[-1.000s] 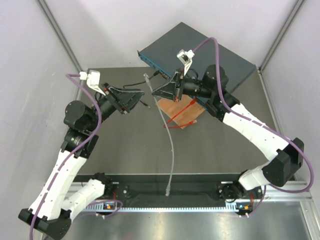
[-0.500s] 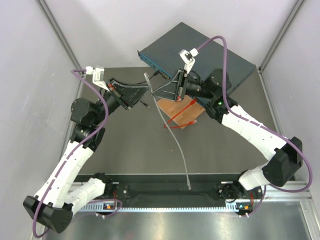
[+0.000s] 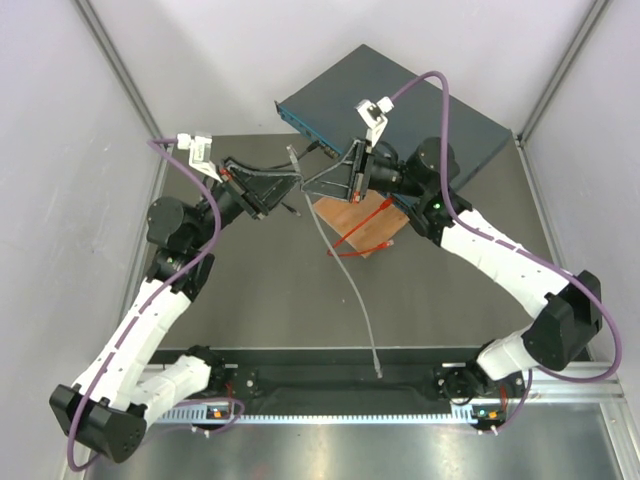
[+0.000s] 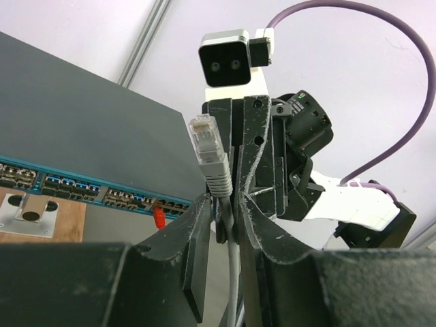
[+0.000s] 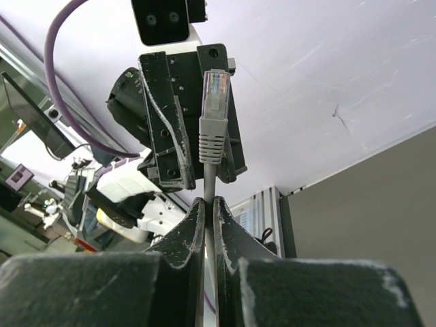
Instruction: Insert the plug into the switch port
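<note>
The right tool (image 5: 208, 204) is clamped shut on the grey cable (image 5: 210, 178) just below its connector (image 5: 214, 102), which stands upright above the fingers. The left tool (image 4: 225, 219) straddles the same cable. Whether its fingers press on the cable cannot be told, as a narrow gap is seen beside it.

The plug (image 4: 158, 216) is held by the right tool. Its grey boot is seen in the left wrist view at the centre, just above the fingers. Whether it is seated cannot be judged. In the overhead view the red cable (image 3: 365, 228) lies on a wooden board (image 3: 345, 212) at centre frame, just in front of the switch (image 3: 400, 100).

These risks are judged to follow:
- The slack grey cable hangs in the air and could snag the red cable.
- The two tools are nearly tip to tip, so a small misjudged move could knock them together.
- The thin cable could twist or slip in the grip.
</note>
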`<action>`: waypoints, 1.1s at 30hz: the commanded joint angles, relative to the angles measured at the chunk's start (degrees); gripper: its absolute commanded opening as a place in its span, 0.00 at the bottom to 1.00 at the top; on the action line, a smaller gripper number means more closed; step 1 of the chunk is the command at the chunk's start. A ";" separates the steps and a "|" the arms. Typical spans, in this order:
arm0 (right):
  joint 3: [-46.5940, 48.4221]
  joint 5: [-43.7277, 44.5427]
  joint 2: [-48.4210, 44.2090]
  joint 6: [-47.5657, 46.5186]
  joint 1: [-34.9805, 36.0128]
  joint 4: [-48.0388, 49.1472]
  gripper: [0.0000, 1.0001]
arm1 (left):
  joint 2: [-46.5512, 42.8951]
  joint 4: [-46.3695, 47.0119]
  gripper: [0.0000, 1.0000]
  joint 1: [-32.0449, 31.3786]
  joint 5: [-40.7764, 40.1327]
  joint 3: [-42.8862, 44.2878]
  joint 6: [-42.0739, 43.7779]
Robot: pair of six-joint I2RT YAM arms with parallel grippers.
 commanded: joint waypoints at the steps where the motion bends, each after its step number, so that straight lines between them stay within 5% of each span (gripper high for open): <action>1: 1.25 0.42 -0.08 0.63 0.61 4.05 0.00 | 0.14 5.13 0.28 -0.48 0.22 -0.42 -1.00; 5: 1.16 0.33 0.01 0.36 0.61 3.96 0.00 | 0.49 5.48 0.26 -0.74 0.23 -0.77 -1.79; 9: 1.33 0.07 0.01 -0.60 0.79 3.61 0.00 | 0.41 3.82 0.00 -0.92 -1.35 -0.95 -2.05; 13: 0.73 -0.19 -1.83 -7.62 1.05 -4.37 0.23 | 0.32 2.76 0.00 -0.74 -3.81 -0.51 -2.67; 17: -0.51 0.33 -3.50 -17.44 1.49 -11.67 0.27 | 1.11 2.32 0.00 -0.74 -3.47 0.81 -2.75; 25: -0.07 0.95 -3.51 -22.67 2.89 -14.94 0.00 | 3.48 0.47 0.00 -0.74 -0.92 2.39 -3.19; 33: -1.65 2.70 -2.36 -8.96 3.60 -2.81 0.00 | 4.27 3.63 0.08 -0.83 -2.41 1.43 -5.39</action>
